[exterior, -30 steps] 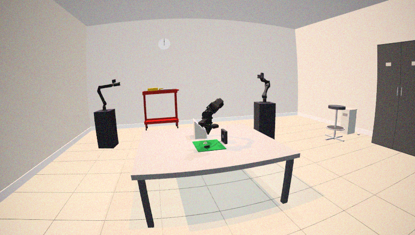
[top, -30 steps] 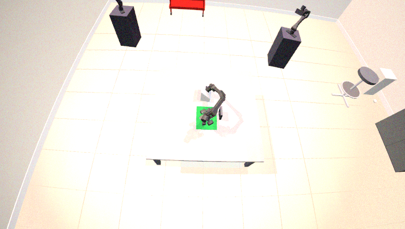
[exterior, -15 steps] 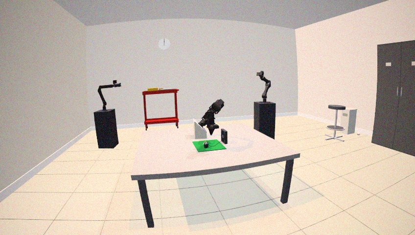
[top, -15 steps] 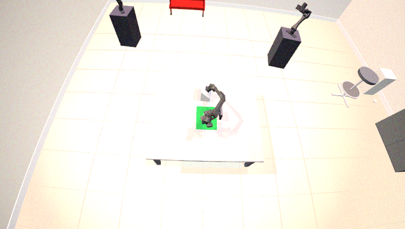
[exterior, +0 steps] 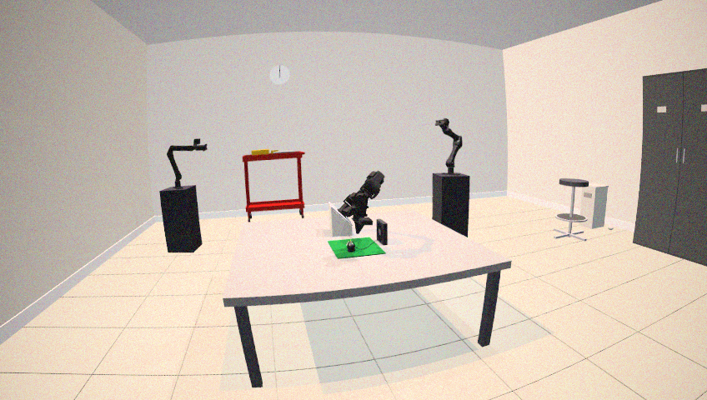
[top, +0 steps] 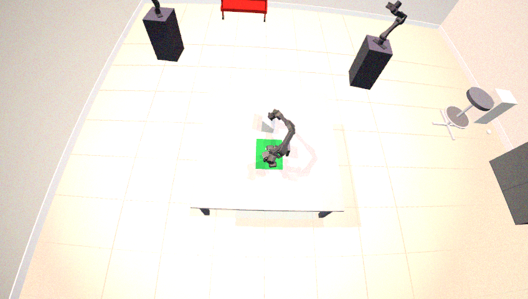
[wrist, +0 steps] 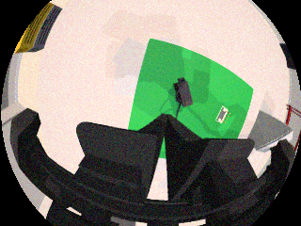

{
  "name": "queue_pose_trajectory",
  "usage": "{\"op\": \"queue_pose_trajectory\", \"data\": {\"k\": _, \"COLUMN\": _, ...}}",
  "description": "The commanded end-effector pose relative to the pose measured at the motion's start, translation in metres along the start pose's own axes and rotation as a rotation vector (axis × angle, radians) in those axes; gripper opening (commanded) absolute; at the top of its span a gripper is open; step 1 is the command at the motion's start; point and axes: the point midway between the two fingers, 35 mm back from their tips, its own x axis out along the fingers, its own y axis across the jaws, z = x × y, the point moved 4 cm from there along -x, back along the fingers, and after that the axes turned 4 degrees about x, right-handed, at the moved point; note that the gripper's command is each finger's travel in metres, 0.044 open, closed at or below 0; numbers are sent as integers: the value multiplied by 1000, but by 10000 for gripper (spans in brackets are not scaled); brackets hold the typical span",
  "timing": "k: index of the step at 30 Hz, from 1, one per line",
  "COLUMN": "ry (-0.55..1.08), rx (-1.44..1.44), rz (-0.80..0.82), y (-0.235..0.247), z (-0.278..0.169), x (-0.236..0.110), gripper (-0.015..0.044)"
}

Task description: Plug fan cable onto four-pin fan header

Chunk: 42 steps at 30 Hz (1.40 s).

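The green board [top: 260,146] [exterior: 341,252] [wrist: 157,70] lies flat on the white table [exterior: 298,277]. The dark plug [exterior: 350,246] [wrist: 182,90] lies on the board, with its thin cable trailing from it. The four-pin header [wrist: 221,115] shows as a small white-edged rectangle to the plug's right, apart from it. The black fan [exterior: 382,231] stands upright at the board's right edge. My gripper [top: 267,158] [exterior: 358,228] [wrist: 166,119] hangs above the board, tilted. Its fingers are shut with nothing between them, and the plug lies clear ahead of the fingertips.
A white wedge-shaped stand [exterior: 340,222] sits just behind the board. Two other arms on black pedestals [exterior: 180,217] [exterior: 450,200], a red cart [exterior: 273,182] and a stool [exterior: 572,207] stand away from the table.
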Motion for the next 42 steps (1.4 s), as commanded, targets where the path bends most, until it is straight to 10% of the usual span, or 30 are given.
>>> {"op": "queue_pose_trajectory", "data": {"k": 1, "ry": -58, "rx": 7, "rz": -16, "y": -1, "z": -3, "x": 0, "gripper": 0}}
{"op": "queue_pose_trajectory", "data": {"k": 42, "ry": -631, "rx": 42, "rz": -99, "y": -2, "z": -27, "x": 31, "gripper": 0}}
